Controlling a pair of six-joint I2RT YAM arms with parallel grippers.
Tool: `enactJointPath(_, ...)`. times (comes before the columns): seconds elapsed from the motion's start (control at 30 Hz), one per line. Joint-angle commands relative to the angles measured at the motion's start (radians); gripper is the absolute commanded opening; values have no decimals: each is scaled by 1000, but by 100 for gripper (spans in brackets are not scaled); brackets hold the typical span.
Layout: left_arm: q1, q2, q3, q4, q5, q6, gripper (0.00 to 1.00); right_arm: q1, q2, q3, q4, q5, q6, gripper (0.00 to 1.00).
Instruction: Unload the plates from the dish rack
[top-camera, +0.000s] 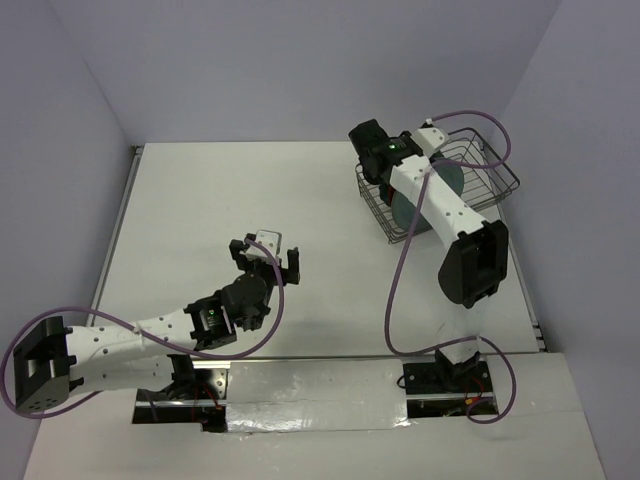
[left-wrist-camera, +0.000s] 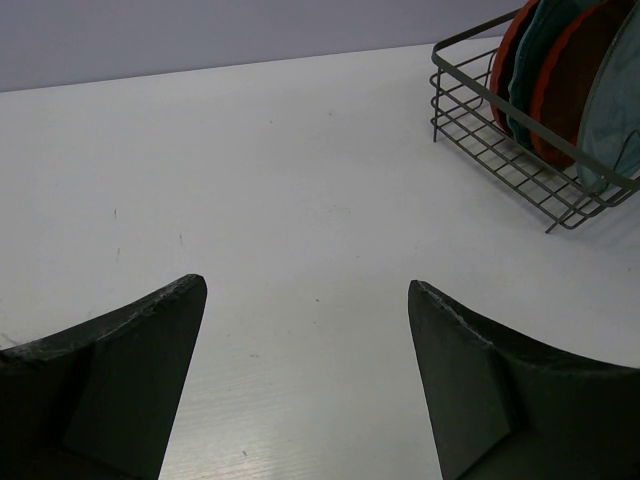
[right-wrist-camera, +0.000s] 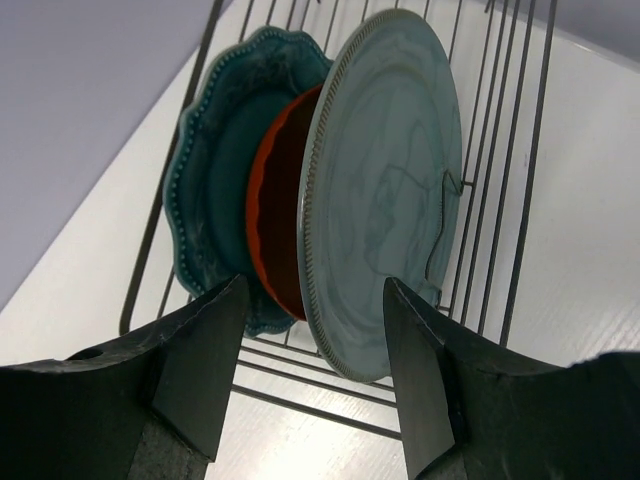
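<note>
The dish rack (top-camera: 381, 214) stands at the right of the table, and it also shows in the left wrist view (left-wrist-camera: 480, 140). Plates stand on edge in it. In the right wrist view these are a pale grey-green plate (right-wrist-camera: 390, 190), a red-orange plate (right-wrist-camera: 272, 225) and a teal scalloped plate (right-wrist-camera: 215, 190). My right gripper (right-wrist-camera: 315, 285) is open just above the rack (right-wrist-camera: 520, 200). The rims of the pale and red-orange plates lie between its fingers, untouched. My left gripper (left-wrist-camera: 307, 285) is open and empty over bare table left of the rack. The left wrist view shows another red-orange plate (left-wrist-camera: 503, 62).
The right arm (top-camera: 450, 215) reaches across the rack and hides most of the plates from above. The left arm (top-camera: 150, 340) lies low at the front left. Walls close the table at the back and at both sides.
</note>
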Motion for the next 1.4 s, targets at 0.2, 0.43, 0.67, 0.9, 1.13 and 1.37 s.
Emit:
enactJointPath(0.2, -3, -16, 25, 23, -24, -7, 95, -30, 79, 92, -99, 26, 126, 63)
enactJointPath(0.43, -3, -19, 25, 21, -21, -10, 95, -40, 124, 111, -172, 24, 198, 59)
enactJointPath(0.67, -3, -16, 24, 24, -25, -9, 95, -54, 152, 138, -201, 26, 225, 59)
enactJointPath(0.9, -3, -8, 27, 24, -30, -6, 95, -73, 155, 126, -165, 23, 191, 58)
enactJointPath(1.13, -3, -2, 25, 30, -33, -2, 95, -96, 168, 125, -140, 15, 176, 51)
enactJointPath(1.37, -3, 15, 42, 10, -44, -9, 95, -102, 173, 112, -57, -11, 111, 49)
